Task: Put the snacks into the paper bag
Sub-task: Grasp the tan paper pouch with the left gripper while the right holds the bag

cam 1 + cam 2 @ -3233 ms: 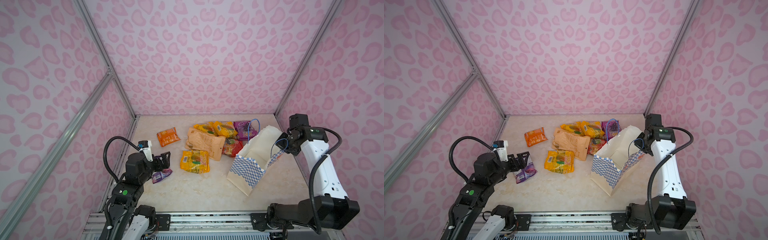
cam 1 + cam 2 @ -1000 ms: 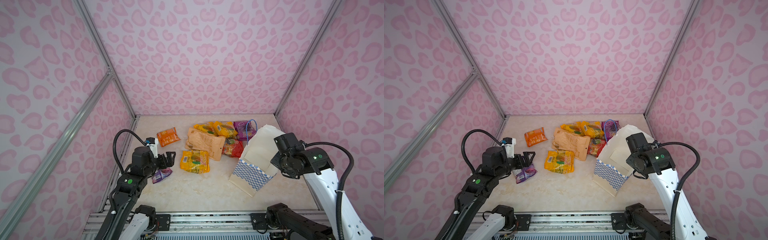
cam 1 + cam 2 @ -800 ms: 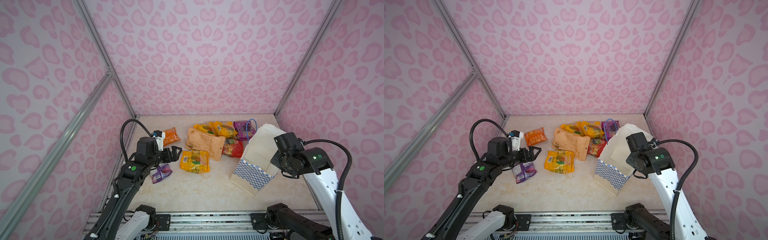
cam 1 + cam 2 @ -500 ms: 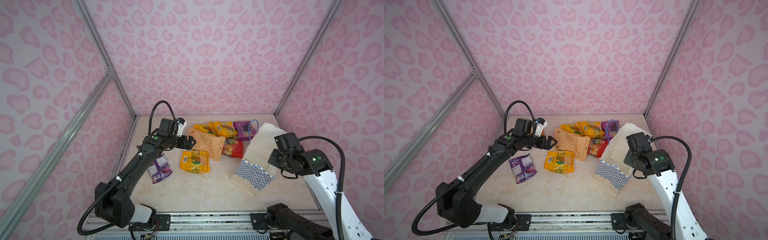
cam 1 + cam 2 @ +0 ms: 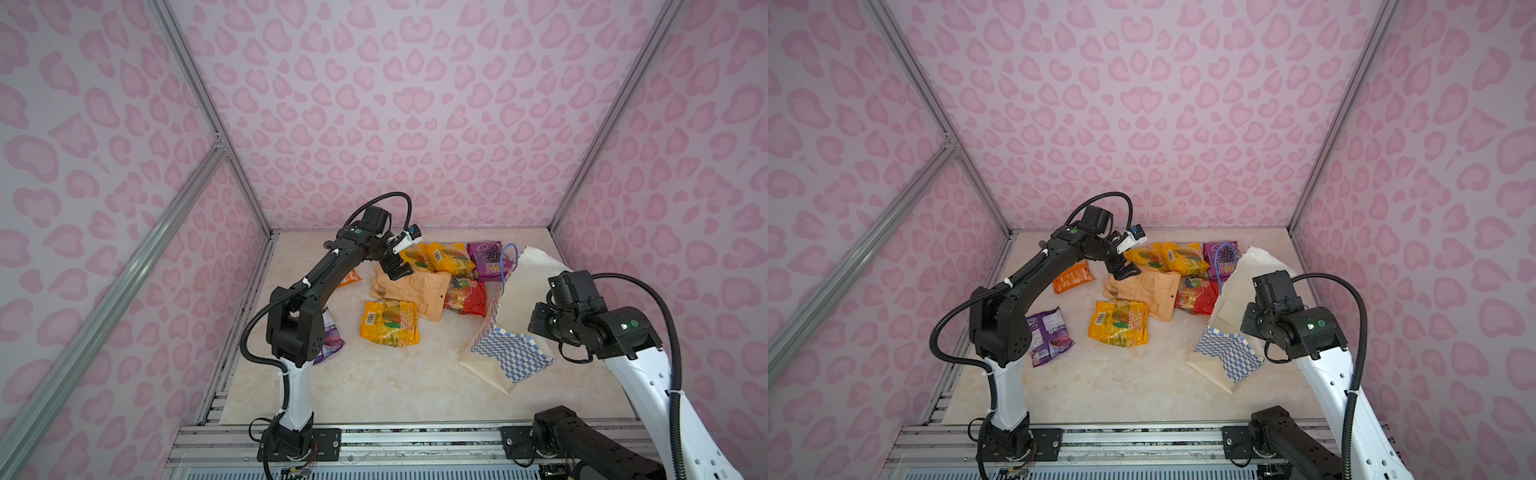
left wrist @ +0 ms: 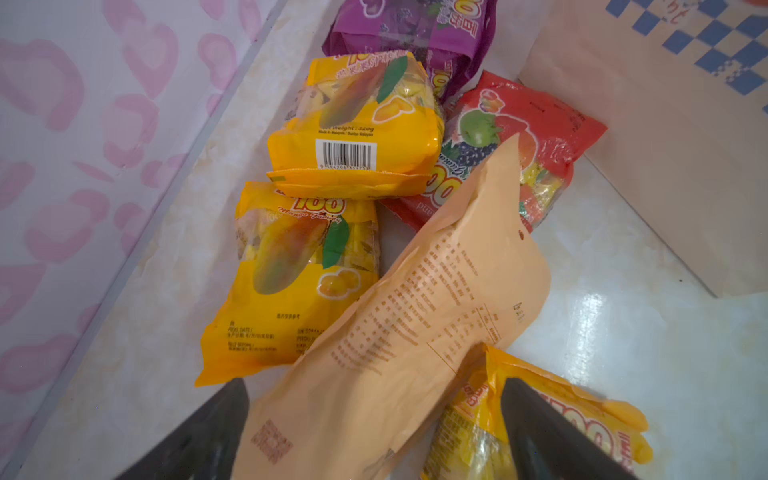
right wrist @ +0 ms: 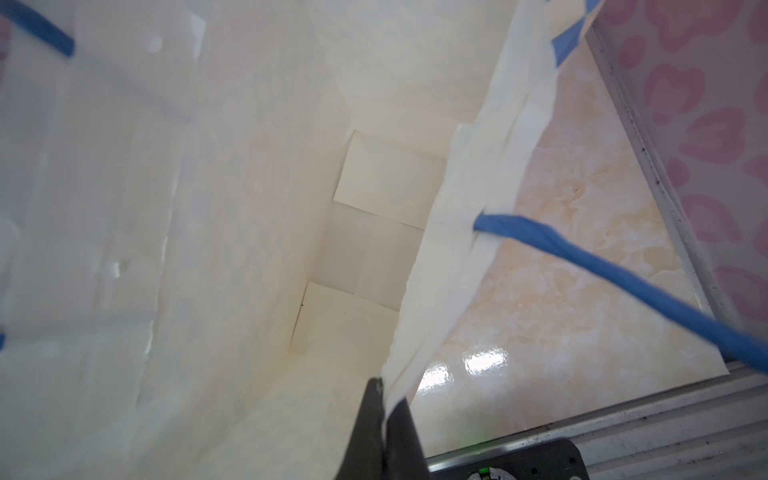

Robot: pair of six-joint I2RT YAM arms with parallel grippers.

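Observation:
The snacks lie in a heap at the back of the floor: a large tan packet [image 5: 411,289], yellow-orange packets [image 5: 446,257] behind it, a red one [image 5: 465,296] and a purple one [image 5: 484,255]. Another yellow packet [image 5: 388,324] lies nearer the front. My left gripper [image 6: 372,382] hangs open well above the tan packet's back end, near the yellow packets. The paper bag [image 5: 509,353] stands tilted at the right, and my right gripper [image 7: 384,386] is shut on its white rim. The bag's inside [image 7: 365,232] shows no packets.
An orange packet [image 5: 1071,278] and a second purple packet [image 5: 1048,334] lie apart at the left, near the left arm. Pink patterned walls close in on three sides, with the right wall [image 7: 706,124] near the bag. A metal rail [image 5: 415,436] runs along the front.
My left arm has swung from the front left, beside the purple packet, out to the back over the tan packet, staying open. The right gripper keeps its hold on the bag.

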